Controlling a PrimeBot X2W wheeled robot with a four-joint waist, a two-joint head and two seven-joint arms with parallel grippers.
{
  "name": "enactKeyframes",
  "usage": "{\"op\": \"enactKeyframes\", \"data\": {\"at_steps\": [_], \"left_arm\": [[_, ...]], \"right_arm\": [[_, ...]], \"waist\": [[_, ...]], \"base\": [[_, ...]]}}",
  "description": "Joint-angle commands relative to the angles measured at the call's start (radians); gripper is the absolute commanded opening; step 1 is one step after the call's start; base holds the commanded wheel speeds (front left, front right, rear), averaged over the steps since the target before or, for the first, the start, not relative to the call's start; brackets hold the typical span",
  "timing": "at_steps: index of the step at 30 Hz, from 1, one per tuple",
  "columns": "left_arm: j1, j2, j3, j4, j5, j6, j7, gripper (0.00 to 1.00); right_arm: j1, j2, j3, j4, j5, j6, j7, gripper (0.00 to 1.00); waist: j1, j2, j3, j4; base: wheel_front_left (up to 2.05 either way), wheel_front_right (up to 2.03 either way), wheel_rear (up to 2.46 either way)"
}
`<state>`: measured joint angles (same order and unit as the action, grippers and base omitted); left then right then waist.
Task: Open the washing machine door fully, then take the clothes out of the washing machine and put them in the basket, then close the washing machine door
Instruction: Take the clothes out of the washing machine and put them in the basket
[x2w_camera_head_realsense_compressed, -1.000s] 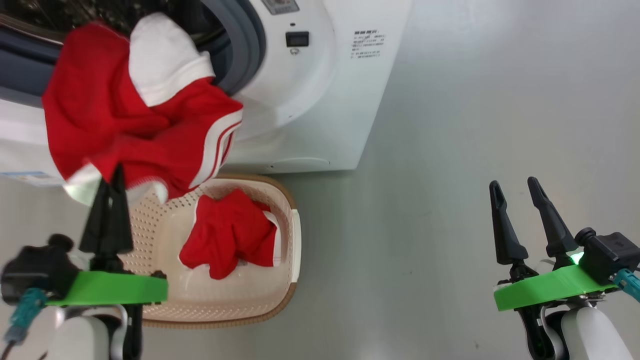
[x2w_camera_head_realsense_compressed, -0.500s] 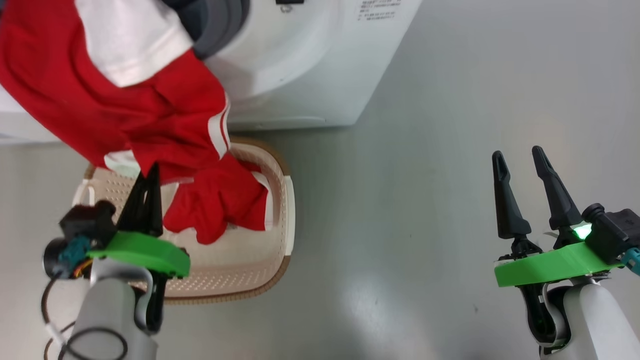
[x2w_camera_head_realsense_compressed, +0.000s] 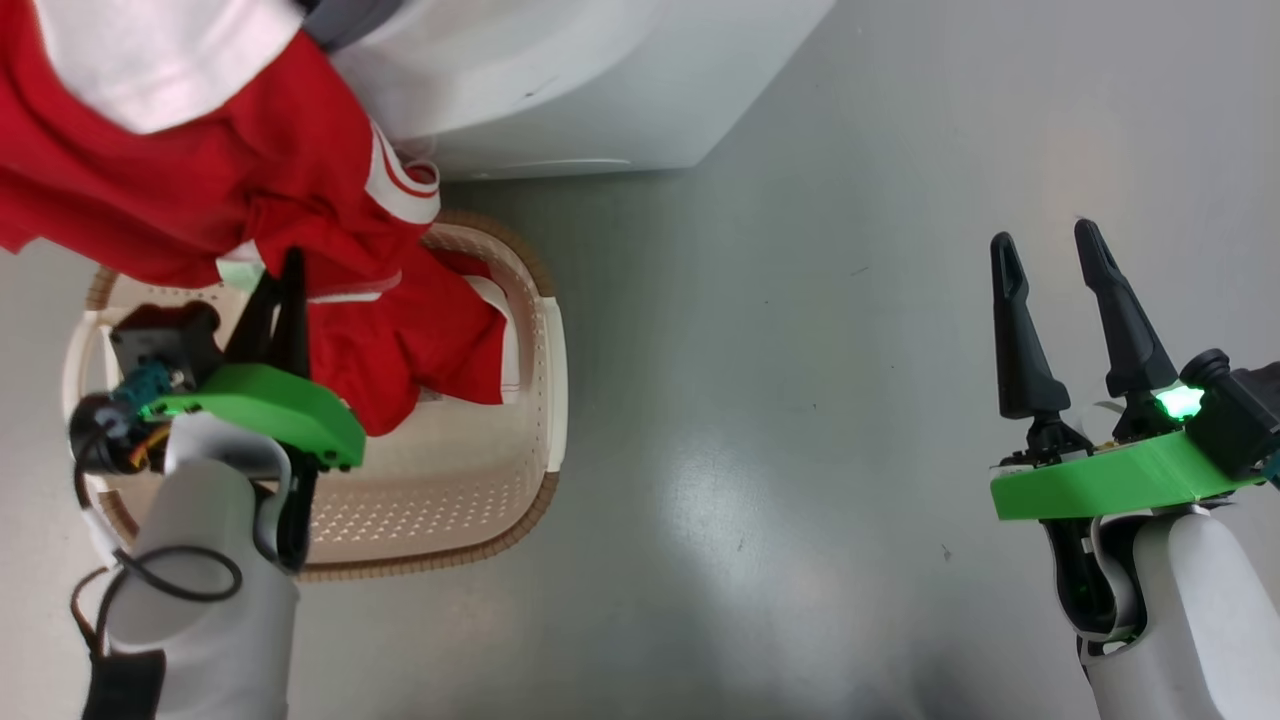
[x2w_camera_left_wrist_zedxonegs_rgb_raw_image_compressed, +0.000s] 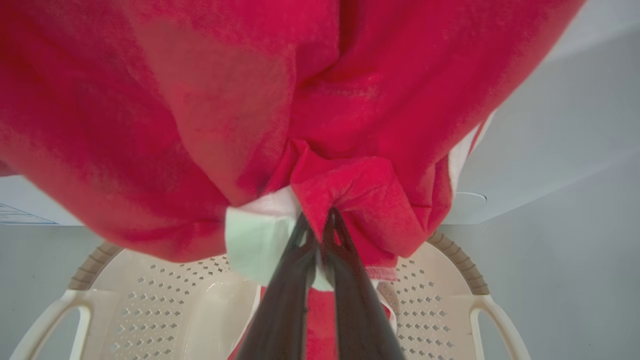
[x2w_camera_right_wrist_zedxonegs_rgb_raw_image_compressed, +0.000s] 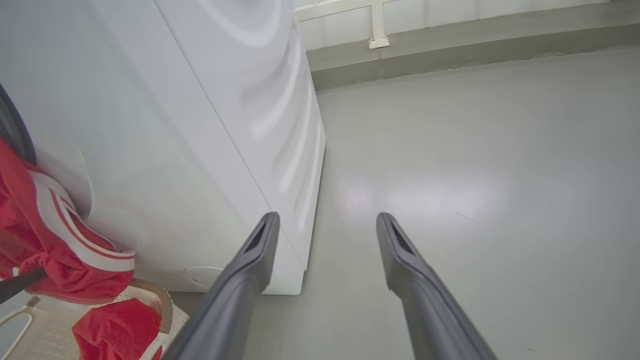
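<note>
A big red garment with white panels (x2w_camera_head_realsense_compressed: 200, 190) hangs from the washing machine (x2w_camera_head_realsense_compressed: 560, 90) opening down over the cream basket (x2w_camera_head_realsense_compressed: 545, 330). My left gripper (x2w_camera_head_realsense_compressed: 290, 262) is shut on its lower hem above the basket's left part. In the left wrist view the left gripper (x2w_camera_left_wrist_zedxonegs_rgb_raw_image_compressed: 320, 220) pinches red and white folds of the garment (x2w_camera_left_wrist_zedxonegs_rgb_raw_image_compressed: 250, 100) over the basket (x2w_camera_left_wrist_zedxonegs_rgb_raw_image_compressed: 150, 280). A second red garment (x2w_camera_head_realsense_compressed: 420, 340) lies inside the basket. My right gripper (x2w_camera_head_realsense_compressed: 1045, 235) is open and holds nothing, well to the right over the floor. The washing machine door is out of view.
The basket stands on the grey floor against the machine's front. In the right wrist view the open right gripper (x2w_camera_right_wrist_zedxonegs_rgb_raw_image_compressed: 327, 220) points past the machine's white side (x2w_camera_right_wrist_zedxonegs_rgb_raw_image_compressed: 200, 125) at open floor (x2w_camera_right_wrist_zedxonegs_rgb_raw_image_compressed: 475, 175), with a wall base behind.
The head camera has tilted down. My left gripper has carried the hanging garment down and in over the basket, and the cloth now drapes onto the garment inside. The right gripper has stayed open.
</note>
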<state>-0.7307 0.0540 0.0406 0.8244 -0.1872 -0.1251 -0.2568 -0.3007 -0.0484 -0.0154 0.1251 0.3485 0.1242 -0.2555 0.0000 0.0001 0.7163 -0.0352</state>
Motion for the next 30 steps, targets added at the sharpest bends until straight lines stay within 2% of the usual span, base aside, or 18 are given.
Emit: {"op": "enactKeyframes", "data": {"at_steps": [1,4,5,7,8,9,10,11,20,30], "left_arm": [[-0.006,0.045,0.03,0.005,0.01,-0.006,-0.005,0.1],[-0.028,0.048,0.037,0.031,0.016,-0.006,-0.005,0.19],[-0.032,0.049,0.04,0.038,0.018,-0.006,-0.005,0.24],[-0.039,0.05,0.047,0.047,0.023,-0.006,-0.005,0.44],[-0.043,0.05,0.05,0.05,0.025,-0.006,-0.005,0.46],[-0.045,0.049,0.052,0.051,0.027,-0.006,-0.005,0.75],[-0.046,0.049,0.054,0.051,0.028,-0.006,-0.005,0.94],[-0.047,0.048,0.055,0.051,0.03,-0.006,-0.005,1.0],[-0.038,0.032,0.062,0.009,0.017,-0.006,-0.005,1.0],[0.055,0.012,0.042,-0.137,0.005,-0.006,-0.005,1.0]], "right_arm": [[0.003,-0.002,0.029,-0.024,-0.009,0.007,-0.006,1.0],[-0.002,-0.002,0.031,-0.023,-0.008,0.007,-0.006,1.0],[-0.003,-0.002,0.032,-0.023,-0.008,0.007,-0.006,1.0],[-0.004,-0.002,0.033,-0.021,-0.009,0.007,-0.006,1.0],[-0.005,-0.002,0.033,-0.021,-0.009,0.007,-0.006,1.0],[-0.006,-0.002,0.033,-0.021,-0.01,0.007,-0.006,1.0],[-0.006,-0.002,0.032,-0.021,-0.01,0.007,-0.006,1.0],[-0.007,-0.002,0.031,-0.02,-0.01,0.007,-0.006,1.0],[-0.021,-0.002,0.017,-0.015,-0.015,0.007,-0.006,1.0],[-0.002,-0.002,0.01,-0.013,-0.029,0.007,-0.006,1.0]], "waist": [[0.0,-0.0001,0.011,-0.008],[0.0,-0.0001,0.015,-0.01],[0.0,-0.0001,0.015,-0.01],[0.0,-0.0001,0.015,-0.011],[0.0,-0.0001,0.015,-0.011],[0.0,-0.0001,0.015,-0.011],[0.0,-0.0001,0.014,-0.01],[0.0,-0.0001,0.014,-0.009],[0.0,-0.0001,0.012,0.01],[0.0,-0.0001,-0.029,0.032]], "base": [[0.0,0.0,0.0],[0.0,0.0,0.0],[0.0,0.0,0.0],[0.0,0.0,0.0],[0.0,0.0,0.0],[0.0,0.0,0.0],[0.0,0.0,0.0],[0.0,0.0,0.0],[0.0,0.0,0.0],[0.0,0.0,0.0]]}}
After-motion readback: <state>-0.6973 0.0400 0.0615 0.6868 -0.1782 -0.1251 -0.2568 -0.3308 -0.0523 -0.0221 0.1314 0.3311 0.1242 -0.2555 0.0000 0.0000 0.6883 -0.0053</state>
